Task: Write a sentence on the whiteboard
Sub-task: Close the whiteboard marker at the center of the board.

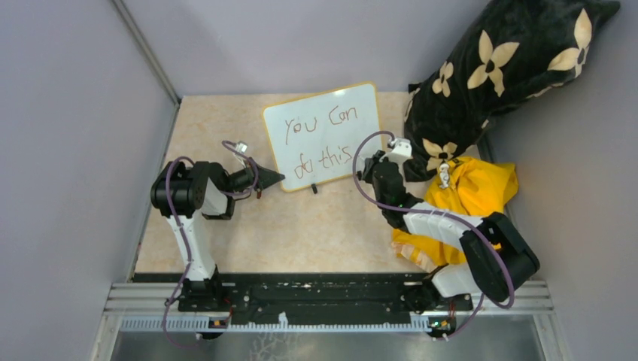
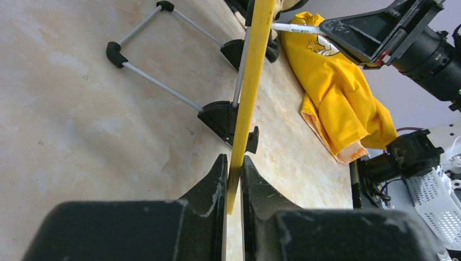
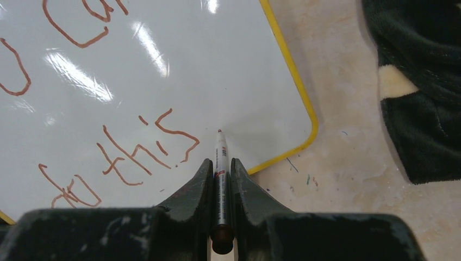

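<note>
Our left gripper (image 2: 234,163) is closed down to a narrow slot on the whiteboard (image 1: 323,135), one finger on each face of the yellow frame at its lower left corner, so the board's edge runs straight out from between the jaws. Our right gripper (image 3: 220,163) is pinched just as narrowly around a marker (image 3: 220,149), which lies along the gap between the fingers with its reddish tip pointing out at the board. The tip sits at the white surface near the lower right corner of the whiteboard, just right of the last word; we cannot tell whether it touches. The sentence (image 1: 335,156) runs in thin reddish-brown strokes over two lines, "You Can" above and "do this" below, filling most of the whiteboard's face. The whiteboard itself stands on the pale marbled table (image 1: 226,226), propped on small black feet (image 2: 223,117) with a wire stand (image 2: 157,81) reaching out behind it, its written face turned toward our arms. To the right of the whiteboard, beyond the right gripper, lies a crumpled yellow cloth (image 1: 474,188), and behind that cloth, right of the whiteboard's upper corner, a dark cushion (image 1: 496,68) with cream flower shapes leans against the wall.
</note>
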`<state>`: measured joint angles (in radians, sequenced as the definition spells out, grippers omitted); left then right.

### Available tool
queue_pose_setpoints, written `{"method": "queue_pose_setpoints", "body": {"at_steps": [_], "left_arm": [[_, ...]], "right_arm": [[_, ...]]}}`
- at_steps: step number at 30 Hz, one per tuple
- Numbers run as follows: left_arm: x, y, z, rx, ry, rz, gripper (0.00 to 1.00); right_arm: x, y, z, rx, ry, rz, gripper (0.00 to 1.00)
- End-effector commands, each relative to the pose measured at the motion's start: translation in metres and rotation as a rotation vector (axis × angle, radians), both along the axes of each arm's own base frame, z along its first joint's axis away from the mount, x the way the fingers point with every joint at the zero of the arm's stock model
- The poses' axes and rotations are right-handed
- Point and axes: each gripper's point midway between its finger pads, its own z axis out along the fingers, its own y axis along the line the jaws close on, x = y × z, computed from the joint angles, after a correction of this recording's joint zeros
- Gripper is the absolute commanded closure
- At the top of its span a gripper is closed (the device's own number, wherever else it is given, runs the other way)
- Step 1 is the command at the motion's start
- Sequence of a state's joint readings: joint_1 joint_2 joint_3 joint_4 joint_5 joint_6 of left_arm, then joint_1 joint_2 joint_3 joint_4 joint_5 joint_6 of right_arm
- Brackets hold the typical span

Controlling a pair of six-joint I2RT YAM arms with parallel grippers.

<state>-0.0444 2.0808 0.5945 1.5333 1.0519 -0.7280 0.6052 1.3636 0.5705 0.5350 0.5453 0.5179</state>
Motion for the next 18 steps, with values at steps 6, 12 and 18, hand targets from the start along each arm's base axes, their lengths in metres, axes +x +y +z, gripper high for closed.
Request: {"method": "queue_pose_setpoints", "body": {"at_steps": [6,12,18], "left_arm": [[-0.002,-0.003,-0.004,0.0,0.024,-0.014,1.0],[-0.002,-0.003,-0.004,0.0,0.023,-0.012,1.0],[-0.004,-0.003,-0.003,-0.002,0.014,-0.013,0.98]], "right_arm": [[-0.011,-0.002,0.095,0.159,-0.18,0.038,1.0],[-0.037,-0.002,0.116,0.182,-0.194,0.1,1.0],[-0.067,-0.005,0.104,0.185,-0.152,0.17,1.0]]}}
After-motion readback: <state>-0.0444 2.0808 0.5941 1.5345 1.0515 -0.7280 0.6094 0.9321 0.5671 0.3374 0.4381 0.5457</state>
